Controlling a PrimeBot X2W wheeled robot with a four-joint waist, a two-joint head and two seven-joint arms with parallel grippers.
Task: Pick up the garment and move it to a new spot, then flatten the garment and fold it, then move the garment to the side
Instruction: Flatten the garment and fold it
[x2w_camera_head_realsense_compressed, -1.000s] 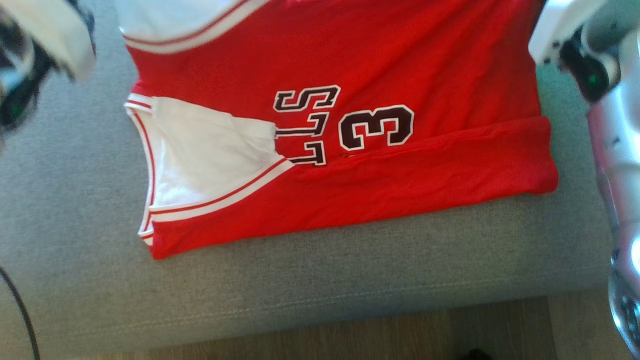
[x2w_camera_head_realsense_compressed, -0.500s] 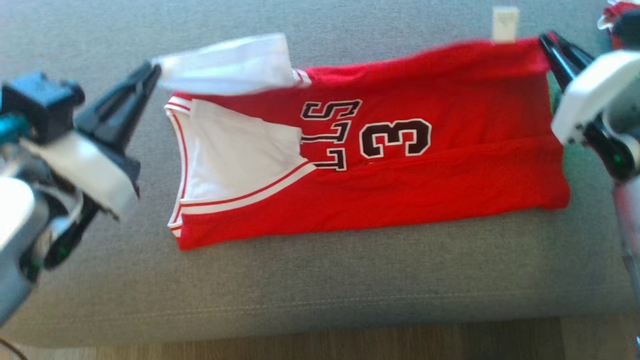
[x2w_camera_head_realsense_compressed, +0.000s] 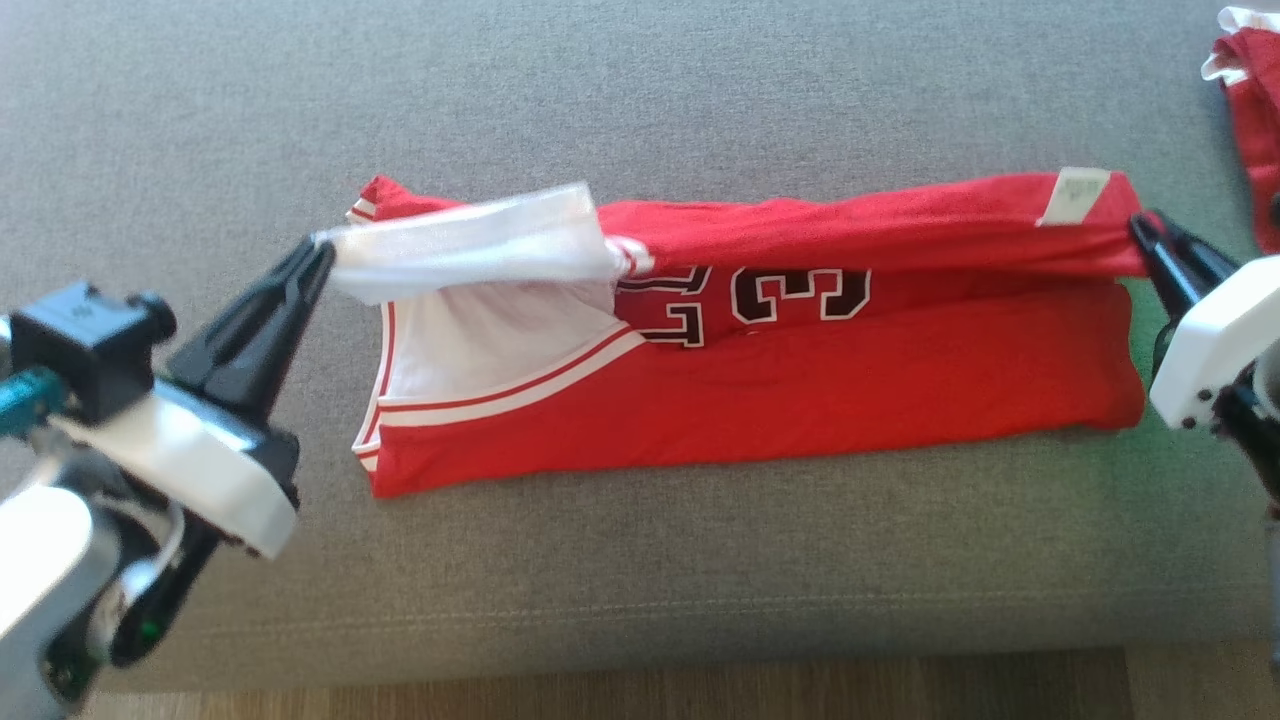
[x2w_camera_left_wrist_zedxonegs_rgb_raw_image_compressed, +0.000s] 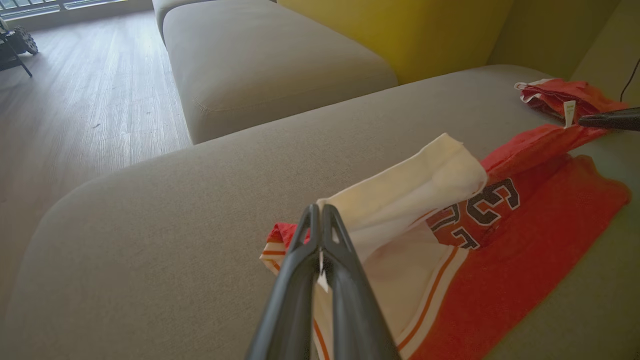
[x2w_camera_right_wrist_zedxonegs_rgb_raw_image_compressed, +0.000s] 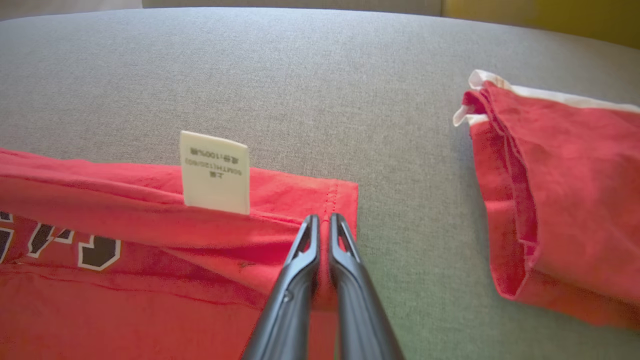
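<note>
The red-and-white basketball jersey (x2w_camera_head_realsense_compressed: 800, 390) lies across the middle of the frame on a grey fabric sofa cushion (x2w_camera_head_realsense_compressed: 640, 560). The left fingers (x2w_camera_head_realsense_compressed: 262, 312), at mid-left, are clamped on its white corner. The right fingers (x2w_camera_head_realsense_compressed: 1178, 262), at upper right, pinch its red hem.

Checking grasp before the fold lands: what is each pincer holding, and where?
Both hold the jersey: left pincer is shut on its lifted white end, right pincer on the red hem corner by the label.

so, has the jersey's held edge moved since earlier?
Yes, toward the front of the sofa: held edge now overlaps the printed 3 it cleared before.
</note>
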